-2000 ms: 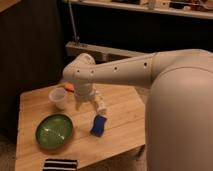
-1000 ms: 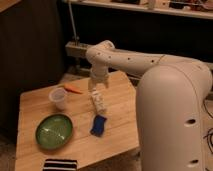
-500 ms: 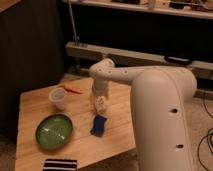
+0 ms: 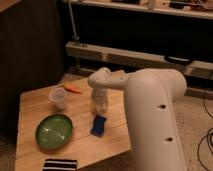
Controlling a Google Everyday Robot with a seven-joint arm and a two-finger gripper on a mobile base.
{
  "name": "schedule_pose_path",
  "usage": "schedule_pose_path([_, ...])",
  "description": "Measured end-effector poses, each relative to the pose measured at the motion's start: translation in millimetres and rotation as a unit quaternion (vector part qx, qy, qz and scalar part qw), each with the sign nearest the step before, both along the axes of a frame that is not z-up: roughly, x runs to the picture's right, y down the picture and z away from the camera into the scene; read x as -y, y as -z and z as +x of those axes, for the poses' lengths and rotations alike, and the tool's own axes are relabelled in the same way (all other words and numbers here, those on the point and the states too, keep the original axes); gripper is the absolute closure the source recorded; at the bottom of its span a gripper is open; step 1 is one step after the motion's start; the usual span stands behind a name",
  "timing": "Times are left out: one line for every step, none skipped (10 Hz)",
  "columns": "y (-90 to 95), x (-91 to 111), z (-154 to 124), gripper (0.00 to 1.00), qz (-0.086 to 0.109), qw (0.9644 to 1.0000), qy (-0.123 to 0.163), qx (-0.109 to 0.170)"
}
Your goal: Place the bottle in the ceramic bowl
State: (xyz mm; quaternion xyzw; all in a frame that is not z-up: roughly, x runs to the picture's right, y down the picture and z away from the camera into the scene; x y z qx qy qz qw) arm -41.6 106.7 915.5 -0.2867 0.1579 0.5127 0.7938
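The small whitish bottle (image 4: 102, 106) stands on the wooden table (image 4: 35, 102), just behind the blue sponge (image 4: 99, 125). My gripper (image 4: 100, 98) is down around the bottle, and the wrist hides its top. The glossy green ceramic bowl (image 4: 54, 131) sits at the front left of the table, apart from the bottle, with nothing in it.
A clear plastic cup (image 4: 59, 98) stands left of the bottle, with an orange carrot-like piece (image 4: 74, 89) behind it. A black-and-white striped cloth (image 4: 60, 164) lies at the table's front edge. My big white arm (image 4: 155, 115) fills the right side.
The arm has swung in from the back and come down, so the gripper now sits around the bottle. The bottle, bowl, cup and sponge have stayed in place.
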Motion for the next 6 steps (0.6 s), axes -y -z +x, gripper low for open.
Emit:
schedule_pose_path([-1.4, -2, 1, 0.55, -0.001, 0.9999, 0.004, -0.01])
schedule_pose_path([0.4, -4, 1, 0.66, 0.003, 0.9998, 0.007, -0.02])
schedule_pose_path([7.3, -2, 2, 0.78, 0.017, 0.9996, 0.004, -0.02])
schedule_pose_path([18.5, 3, 1, 0.88, 0.034, 0.9993, -0.002, -0.016])
schedule_pose_path([31.2, 8, -1, 0.95, 0.046, 0.9988, -0.008, -0.01])
schedule_pose_path([55.1, 19, -3, 1.0, 0.063, 0.9979, -0.014, 0.002])
